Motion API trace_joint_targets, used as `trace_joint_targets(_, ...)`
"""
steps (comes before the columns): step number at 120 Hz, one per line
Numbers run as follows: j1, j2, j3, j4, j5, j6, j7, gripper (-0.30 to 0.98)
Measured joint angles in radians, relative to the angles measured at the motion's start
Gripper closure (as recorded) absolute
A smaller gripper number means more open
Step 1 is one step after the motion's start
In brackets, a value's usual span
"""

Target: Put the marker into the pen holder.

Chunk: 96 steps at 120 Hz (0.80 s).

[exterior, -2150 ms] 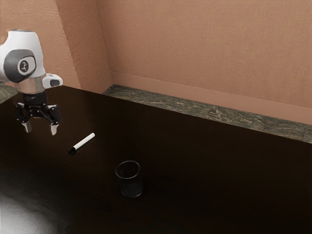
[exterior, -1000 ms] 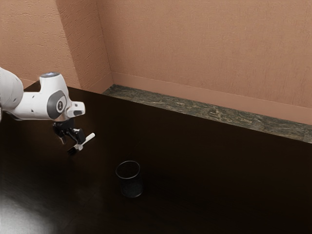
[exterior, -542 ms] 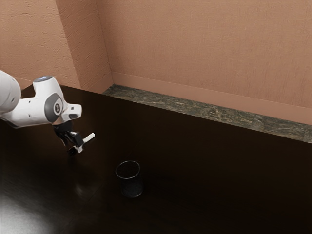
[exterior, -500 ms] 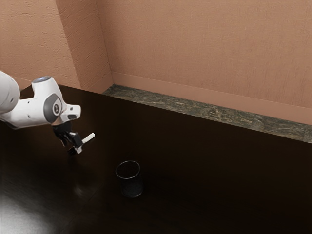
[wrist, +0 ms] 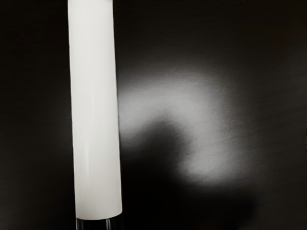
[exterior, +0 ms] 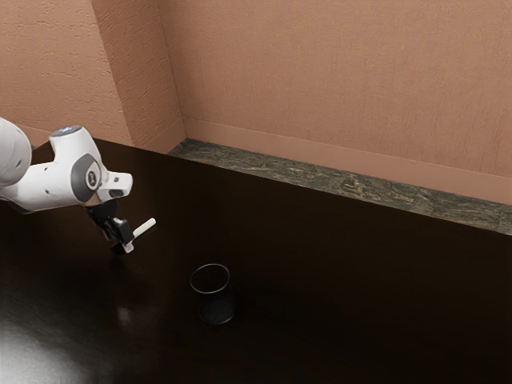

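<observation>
1. Dark tabletop [exterior: 336, 296], holder [exterior: 216, 308] upright on it.
2. Toward the exterior view's left from the holder: marker [exterior: 145, 228], hand [exterior: 124, 247] at its dark end; can't tell if gripping.
3. Poor closure could drop it; an end grip could swing it against the holder.

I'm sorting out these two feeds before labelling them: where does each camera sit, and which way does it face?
Exterior view: sits beside the arm, looking down across the table toward the wall; my arm and gripper enter from the exterior view's left, near the pen holder.
Wrist view: rides on the arm's end, facing the marker close up.
Both share the marker and table.
</observation>
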Motion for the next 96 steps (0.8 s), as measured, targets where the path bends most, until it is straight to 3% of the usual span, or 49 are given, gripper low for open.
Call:
trace_joint_targets(15,-0.002,-0.002,0.0,-0.001,-0.001,0.0,0.0,0.23)
trace_joint_targets(33,-0.002,-0.002,0.0,-0.001,-0.001,0.0,-0.007,0.33)
trace_joint_targets(96,-0.002,-0.021,-0.001,-0.041,-0.004,0.001,-0.044,0.41)
